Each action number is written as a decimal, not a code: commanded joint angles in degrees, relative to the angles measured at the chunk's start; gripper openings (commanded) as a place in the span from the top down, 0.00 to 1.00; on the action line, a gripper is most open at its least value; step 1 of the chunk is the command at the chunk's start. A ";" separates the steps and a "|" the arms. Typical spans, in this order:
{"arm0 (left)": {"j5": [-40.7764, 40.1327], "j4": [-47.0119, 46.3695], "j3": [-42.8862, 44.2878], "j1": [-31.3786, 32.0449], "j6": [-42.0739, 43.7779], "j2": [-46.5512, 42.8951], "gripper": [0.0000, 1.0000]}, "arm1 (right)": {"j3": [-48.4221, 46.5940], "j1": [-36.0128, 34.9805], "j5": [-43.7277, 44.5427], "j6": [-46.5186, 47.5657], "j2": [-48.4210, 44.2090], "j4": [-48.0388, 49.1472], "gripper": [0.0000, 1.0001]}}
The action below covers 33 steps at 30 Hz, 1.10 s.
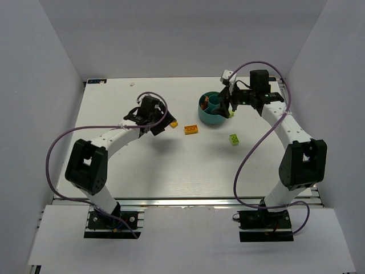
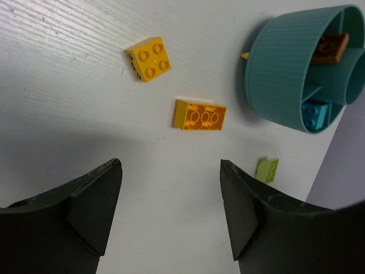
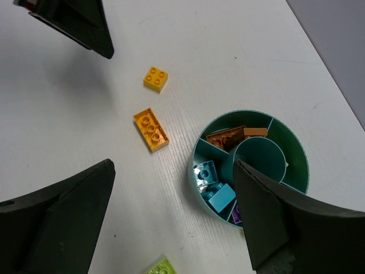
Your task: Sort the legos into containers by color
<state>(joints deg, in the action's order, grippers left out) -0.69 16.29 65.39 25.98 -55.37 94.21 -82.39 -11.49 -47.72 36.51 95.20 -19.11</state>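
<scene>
The teal divided bowl (image 1: 203, 116) stands at the back right of the table. Its wedges hold orange-brown bricks (image 3: 232, 137), cyan bricks (image 3: 212, 184) and a purple brick (image 3: 236, 213). A yellow square brick (image 1: 173, 124), an orange long brick (image 1: 191, 130) and a lime brick (image 1: 234, 139) lie loose on the table. My left gripper (image 1: 161, 125) is open and empty, just left of the yellow brick. My right gripper (image 1: 232, 107) is open and empty, above the bowl's right edge.
In the left wrist view the yellow brick (image 2: 148, 59) and orange brick (image 2: 199, 115) lie ahead of the open jaws, with the bowl wall (image 2: 274, 74) at the right. A small yellow-green piece (image 1: 232, 114) sits against the bowl's right side. White walls enclose the table.
</scene>
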 commanded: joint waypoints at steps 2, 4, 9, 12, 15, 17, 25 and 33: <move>0.07 6.72 6.50 -0.40 -2.81 4.04 0.22 | 1.35 0.50 0.52 -0.30 -1.42 2.32 0.10; 0.07 8.66 10.18 -0.40 -3.07 7.19 0.22 | 1.62 0.59 1.66 -1.61 -1.24 3.55 0.11; -0.28 15.34 17.31 -0.40 -3.25 13.18 0.23 | 2.49 1.20 2.37 -3.72 -1.24 4.96 0.13; -0.72 18.42 21.27 -0.40 -3.42 16.26 0.23 | 3.29 1.64 2.55 -4.61 -1.68 6.10 0.13; -2.21 22.89 26.27 -0.40 -3.43 19.94 0.23 | 4.25 1.99 2.46 -5.92 -2.03 7.77 0.13; -2.83 26.76 30.48 -0.40 -3.42 23.10 0.23 | 4.69 2.43 2.37 -6.89 -2.21 9.35 0.13; -3.62 28.97 35.95 -0.40 -3.51 27.42 0.24 | 6.36 3.93 4.21 -11.54 -2.47 13.48 0.15; -4.06 29.76 37.45 -0.40 -3.60 29.27 0.24 | 7.59 5.86 3.60 -13.40 -2.65 15.69 0.18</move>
<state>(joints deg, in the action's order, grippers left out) -3.64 45.08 100.38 25.82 -58.57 123.52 -75.18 -6.28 -43.79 24.60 95.18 -6.39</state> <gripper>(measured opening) 0.757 0.823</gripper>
